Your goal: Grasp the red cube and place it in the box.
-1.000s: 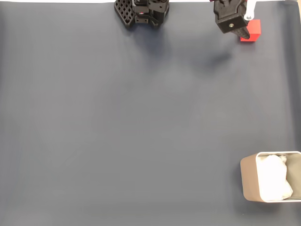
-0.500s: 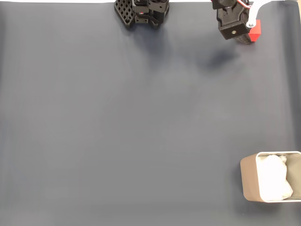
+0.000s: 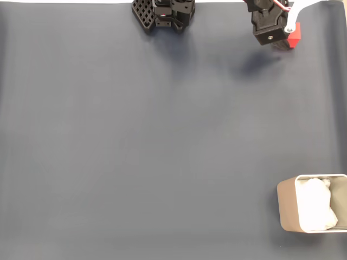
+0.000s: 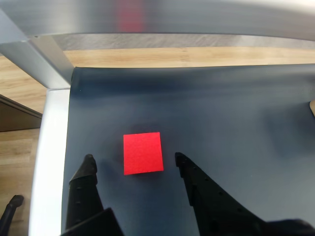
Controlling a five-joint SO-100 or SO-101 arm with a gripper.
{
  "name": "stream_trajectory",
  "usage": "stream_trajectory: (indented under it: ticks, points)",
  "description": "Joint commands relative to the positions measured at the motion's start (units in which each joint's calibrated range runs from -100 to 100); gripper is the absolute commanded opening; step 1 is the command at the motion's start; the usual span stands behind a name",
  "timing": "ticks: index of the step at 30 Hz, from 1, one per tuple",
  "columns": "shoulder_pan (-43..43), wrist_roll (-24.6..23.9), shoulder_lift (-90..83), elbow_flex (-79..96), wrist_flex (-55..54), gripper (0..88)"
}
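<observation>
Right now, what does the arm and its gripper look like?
The gripper has two matte black fingers that taper to rounded tips, one with a ridged inner edge. In the fixed view the arm's body is blocky black plastic with a small screw head, a white part and thin red and white wires.

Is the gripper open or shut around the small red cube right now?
Open. In the wrist view the gripper has its two black fingers spread, the small red cube lying between the tips with dark mat showing on both sides.

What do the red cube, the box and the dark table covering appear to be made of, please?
Red cube: matte, faintly grainy faces, possibly foam or plastic. Box: smooth beige thin walls, rounded corners, probably plastic or coated metal. Mat: dark, flat, low sheen, likely rubber or vinyl.
</observation>
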Motion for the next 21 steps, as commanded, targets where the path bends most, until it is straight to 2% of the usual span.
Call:
stream_trajectory:
  ticks: [1, 21]
  points:
    - [-0.94, -0.68, 0.54, -1.17, -1.72, 37.4]
    - [-1.08, -0.83, 4.61, -1.54, -4.84, 38.2]
